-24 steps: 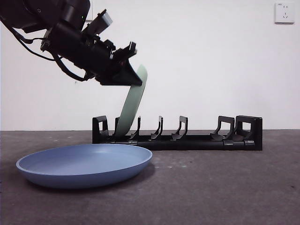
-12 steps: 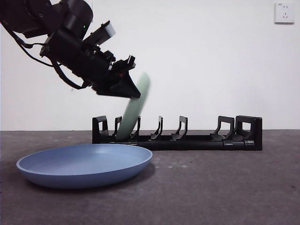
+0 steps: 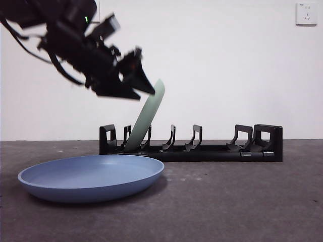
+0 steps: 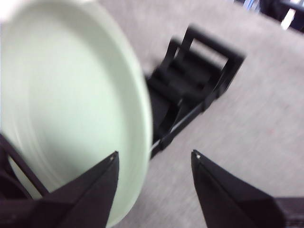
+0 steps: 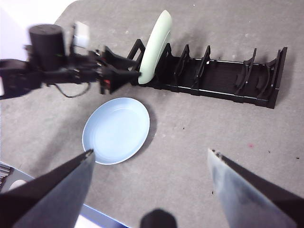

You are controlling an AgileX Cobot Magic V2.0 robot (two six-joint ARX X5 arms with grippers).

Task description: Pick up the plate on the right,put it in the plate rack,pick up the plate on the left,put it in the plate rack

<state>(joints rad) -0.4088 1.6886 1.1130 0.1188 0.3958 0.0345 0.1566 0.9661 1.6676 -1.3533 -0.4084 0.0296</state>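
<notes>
Green plate (image 3: 149, 117) stands tilted in the plate rack (image 3: 202, 148); left gripper (image 4: 154, 159) just beside its rim, fingers apart, holding nothing. Blue plate (image 3: 91, 176) lies flat on the tabletop (image 3: 242, 201). Right gripper (image 5: 149, 156) hangs high, fingers wide.

The left gripper (image 3: 135, 75) hangs high at the scene's left, arm slanting down toward the right, jaws spread apart and blurred; the right gripper (image 5: 149, 159) hovers high above, jaws wide.

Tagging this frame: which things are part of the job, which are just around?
Job: green plate leaning in the plate rack; blue plate flat on the table; left gripper, open beside the green plate.
Around: wall socket; right gripper, open, waiting above.
</notes>
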